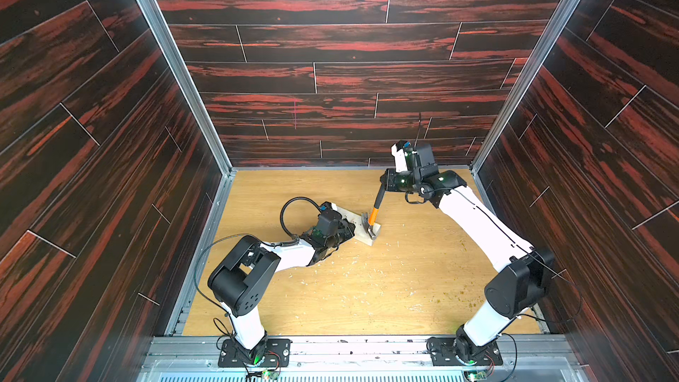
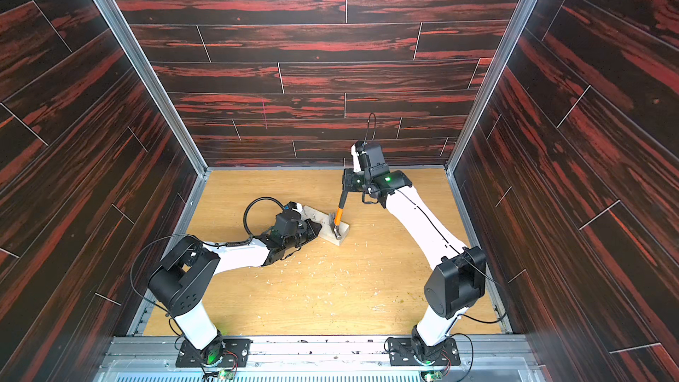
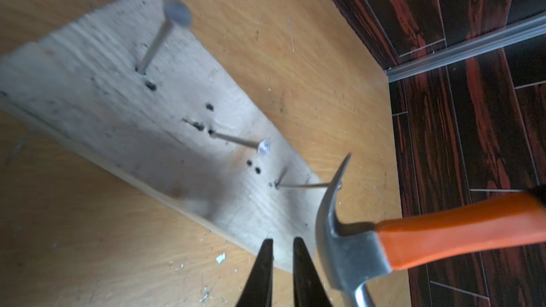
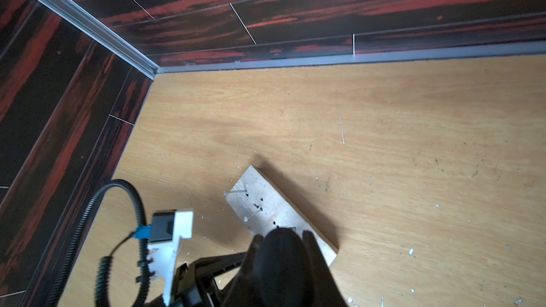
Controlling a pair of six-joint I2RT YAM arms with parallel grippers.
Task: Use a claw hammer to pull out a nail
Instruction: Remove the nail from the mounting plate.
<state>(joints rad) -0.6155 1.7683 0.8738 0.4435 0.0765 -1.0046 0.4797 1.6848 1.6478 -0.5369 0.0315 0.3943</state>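
Your right gripper [image 1: 385, 186] clamps the claw hammer [image 3: 348, 249], its claw hooking a nail [image 3: 301, 185] below; your left gripper [image 3: 282, 242], alongside, barely parted, empty.

In the left wrist view the claw hammer [image 3: 354, 249] is cut by the frame edge at its striking face and along its handle, only the tips of the left hand [image 3: 282, 242] show, and of the three nails [image 3: 236, 140] the big-headed one is blurred. In the right wrist view the right hand [image 4: 282, 236] and the black handle cover the hammer head and one end of the board [image 4: 260, 199]. In both top views, at mid-frame, the nails are too small to make out, and the left hand's fingertips cannot be told apart.
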